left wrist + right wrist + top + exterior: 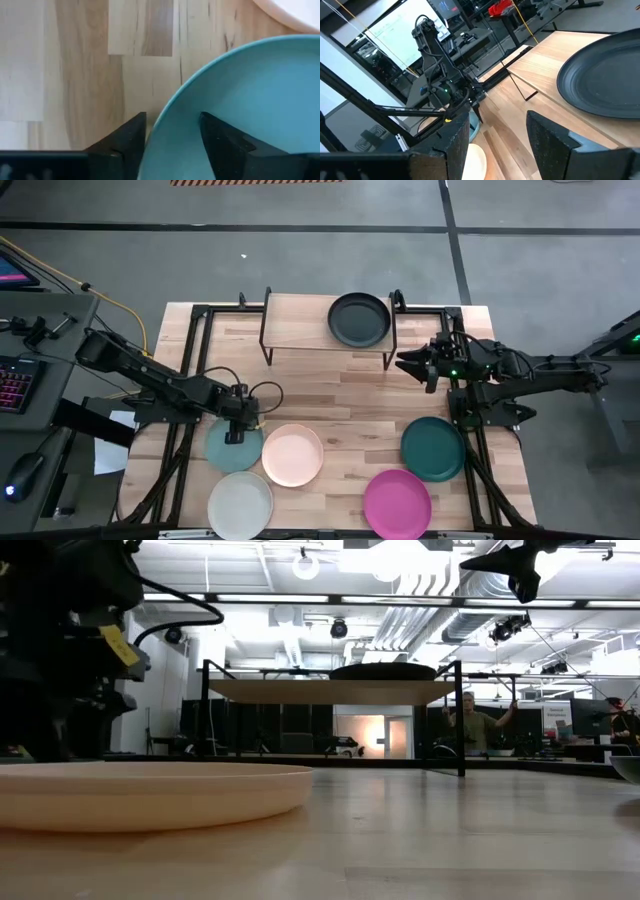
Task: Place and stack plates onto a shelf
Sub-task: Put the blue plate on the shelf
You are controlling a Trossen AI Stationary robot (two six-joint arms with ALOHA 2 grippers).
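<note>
Left gripper point(238, 430) straddles the matte light teal plate point(232, 448)

Its parted fingers bracket the round rim (one inside, one outside) on the wood-grain table point(360, 395). The black plate point(359, 319) sits on the shelf point(295, 321); right gripper point(412, 364) hovers open beside it.

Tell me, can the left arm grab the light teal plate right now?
Probably yes. The left tool is already down at the light teal plate, one finger outside its rim and one inside, jaws apart. Nothing lies in between; the peach plate sits just beside.
</note>
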